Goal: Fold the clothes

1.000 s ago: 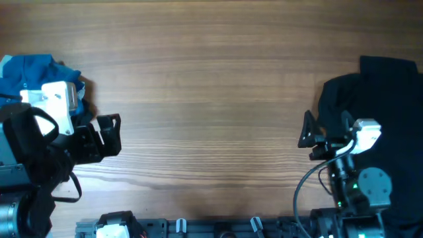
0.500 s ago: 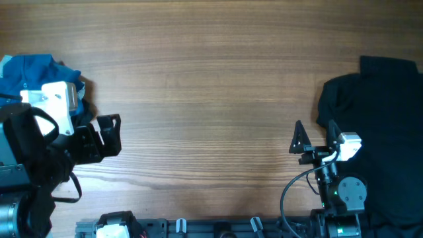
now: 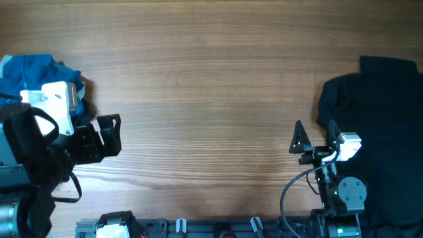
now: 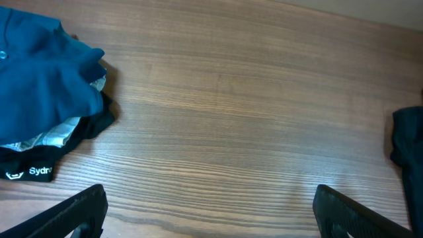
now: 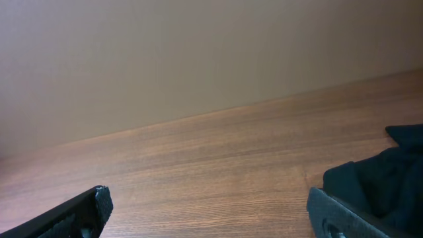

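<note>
A black garment (image 3: 383, 125) lies spread at the table's right edge; a part shows in the right wrist view (image 5: 380, 178) and a sliver in the left wrist view (image 4: 408, 142). A pile of clothes with a blue garment (image 3: 30, 73) on top sits at the far left; in the left wrist view the blue cloth (image 4: 39, 79) covers white and black items. My left gripper (image 3: 109, 135) is open and empty, right of the pile. My right gripper (image 3: 314, 137) is open and empty, just left of the black garment.
The wooden table (image 3: 211, 86) runs between the two piles. A black waistband with white lettering (image 4: 30, 173) sticks out under the blue pile. A plain wall (image 5: 198, 53) shows behind the table in the right wrist view.
The right arm moved down between one second and half a second ago. Nothing has moved since. The left arm is still.
</note>
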Available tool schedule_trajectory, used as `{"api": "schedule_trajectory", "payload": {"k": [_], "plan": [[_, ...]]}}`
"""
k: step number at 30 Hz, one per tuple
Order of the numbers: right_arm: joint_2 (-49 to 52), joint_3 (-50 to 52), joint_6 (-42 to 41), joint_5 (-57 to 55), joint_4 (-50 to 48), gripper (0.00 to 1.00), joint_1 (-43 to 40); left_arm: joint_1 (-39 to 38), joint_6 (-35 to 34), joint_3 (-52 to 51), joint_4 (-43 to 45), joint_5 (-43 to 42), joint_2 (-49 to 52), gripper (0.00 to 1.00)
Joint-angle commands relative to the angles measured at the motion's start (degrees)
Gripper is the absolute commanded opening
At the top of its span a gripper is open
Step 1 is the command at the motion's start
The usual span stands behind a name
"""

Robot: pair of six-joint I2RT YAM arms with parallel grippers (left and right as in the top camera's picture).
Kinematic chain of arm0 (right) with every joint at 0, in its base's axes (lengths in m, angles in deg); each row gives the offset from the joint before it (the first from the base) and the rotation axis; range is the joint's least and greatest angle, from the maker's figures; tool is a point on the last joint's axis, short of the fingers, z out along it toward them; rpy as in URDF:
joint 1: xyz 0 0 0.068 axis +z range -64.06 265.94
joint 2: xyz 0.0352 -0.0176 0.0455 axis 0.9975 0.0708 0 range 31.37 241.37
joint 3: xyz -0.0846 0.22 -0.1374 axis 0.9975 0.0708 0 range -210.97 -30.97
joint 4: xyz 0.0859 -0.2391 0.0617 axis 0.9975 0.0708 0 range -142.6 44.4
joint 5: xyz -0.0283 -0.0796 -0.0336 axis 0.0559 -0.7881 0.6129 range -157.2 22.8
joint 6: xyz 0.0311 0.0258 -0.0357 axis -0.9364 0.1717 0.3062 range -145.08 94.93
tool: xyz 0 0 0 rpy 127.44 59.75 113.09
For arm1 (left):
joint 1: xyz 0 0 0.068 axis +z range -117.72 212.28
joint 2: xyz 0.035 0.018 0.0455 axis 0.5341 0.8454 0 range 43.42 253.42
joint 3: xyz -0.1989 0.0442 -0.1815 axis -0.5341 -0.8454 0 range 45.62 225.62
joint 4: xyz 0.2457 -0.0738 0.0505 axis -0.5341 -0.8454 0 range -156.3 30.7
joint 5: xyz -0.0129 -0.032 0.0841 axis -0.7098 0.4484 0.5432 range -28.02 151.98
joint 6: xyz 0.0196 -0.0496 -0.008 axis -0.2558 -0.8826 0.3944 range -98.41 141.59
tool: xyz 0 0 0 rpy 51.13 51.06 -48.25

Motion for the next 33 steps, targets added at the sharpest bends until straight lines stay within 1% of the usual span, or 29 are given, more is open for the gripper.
{"api": "schedule_trajectory", "payload": {"k": [1, 7, 9, 11, 15, 17, 19, 24, 29, 33], "plan": [[-0.1, 0.1, -0.3, -0.9, -0.1, 1.00, -0.3, -0.4, -0.7, 0.0, 0.1, 0.3, 0.0, 1.00], [-0.1, 0.1, -0.3, -0.9, -0.1, 1.00, -0.3, -2.6, 0.0, 0.0, 0.3, 0.9, -1.1, 1.00], [-0.1, 0.1, -0.3, -0.9, -0.1, 1.00, -0.3, -3.2, 0.2, -0.7, 4.7, 1.4, -3.0, 1.00], [-0.1, 0.1, -0.3, -0.9, -0.1, 1.00, -0.3, -4.0, 2.2, -4.2, 13.2, 1.4, -6.2, 1.00], [-0.1, 0.1, -0.3, -0.9, -0.1, 1.00, -0.3, -5.2, 5.3, -16.4, 29.4, 1.9, -13.6, 1.00], [-0.1, 0.1, -0.3, -0.9, -0.1, 1.00, -0.3, -4.7, 5.7, -24.5, 36.9, 1.9, -18.3, 1.00], [-0.1, 0.1, -0.3, -0.9, -0.1, 1.00, -0.3, -4.1, 5.5, -32.2, 42.5, 1.6, -22.9, 1.00], [-0.1, 0.1, -0.3, -0.9, -0.1, 0.99, -0.3, -3.6, 5.5, -49.6, 51.6, 0.7, -35.7, 1.00], [-0.1, 0.1, -0.2, -0.9, -0.1, 1.00, -0.3, -3.6, 4.7, -62.4, 56.6, 0.7, -48.2, 1.00], [-0.1, 0.1, -0.3, -0.9, -0.1, 1.00, -0.3, -3.6, 4.0, -71.7, 61.1, 0.2, -56.2, 1.00]]}}
